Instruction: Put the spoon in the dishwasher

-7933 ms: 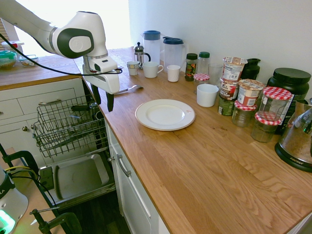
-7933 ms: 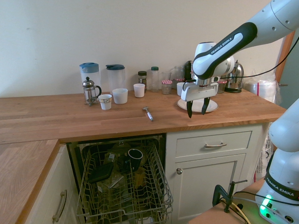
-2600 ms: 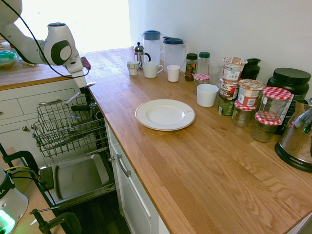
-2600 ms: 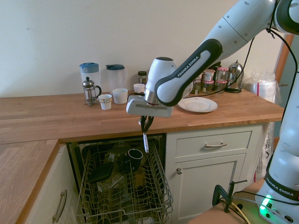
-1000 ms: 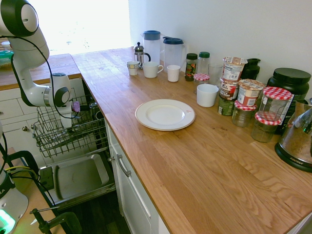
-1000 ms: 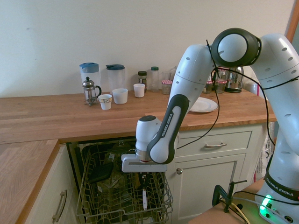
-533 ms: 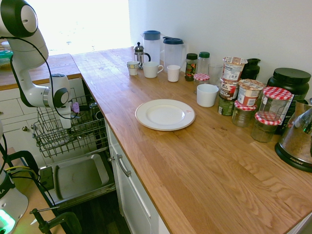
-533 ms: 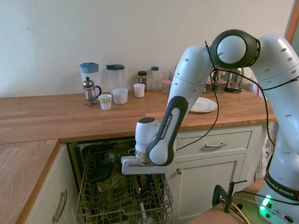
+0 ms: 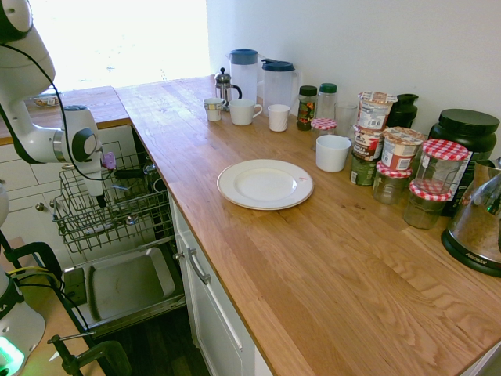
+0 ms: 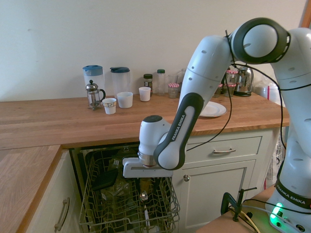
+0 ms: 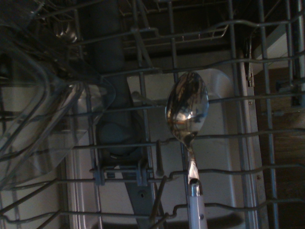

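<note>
The spoon [image 10: 144,196] is lying flat in the dishwasher [image 10: 127,204] rack, just under the hand [image 10: 146,180] (fingers parted, gripping nothing), so it is risking slipping through the wires if nudged.

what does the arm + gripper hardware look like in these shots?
White Franka arm with rounded glossy links, dark grey bands and round dark grey joint caps. "FRANKA EMIKA" is printed in white along a dark band on the forearm. A thin black cable loops alongside the links. The gripper has a flat white body; its fingers are dark and hard to make out against the rack.
</note>
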Controlling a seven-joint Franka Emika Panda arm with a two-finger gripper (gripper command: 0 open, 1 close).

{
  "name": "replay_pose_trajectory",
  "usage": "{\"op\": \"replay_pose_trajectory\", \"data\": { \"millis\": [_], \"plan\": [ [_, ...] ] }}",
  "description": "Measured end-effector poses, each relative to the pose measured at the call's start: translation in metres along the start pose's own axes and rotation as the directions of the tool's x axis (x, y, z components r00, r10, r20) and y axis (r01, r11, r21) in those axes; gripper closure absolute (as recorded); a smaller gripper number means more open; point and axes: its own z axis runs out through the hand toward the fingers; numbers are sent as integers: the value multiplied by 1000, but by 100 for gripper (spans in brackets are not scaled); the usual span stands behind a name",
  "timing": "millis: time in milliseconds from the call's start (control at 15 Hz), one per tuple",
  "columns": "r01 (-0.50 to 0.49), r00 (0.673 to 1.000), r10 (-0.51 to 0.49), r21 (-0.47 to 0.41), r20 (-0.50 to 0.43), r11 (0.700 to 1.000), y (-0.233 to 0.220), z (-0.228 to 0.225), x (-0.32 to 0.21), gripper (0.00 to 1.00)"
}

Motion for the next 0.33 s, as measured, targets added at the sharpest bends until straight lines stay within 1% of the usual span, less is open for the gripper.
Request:
{"op": "replay_pose_trajectory", "data": {
  "millis": [333],
  "plan": [
    [-12,999,15,64,-45,998,33,-88,-17,0]
  ]
}}
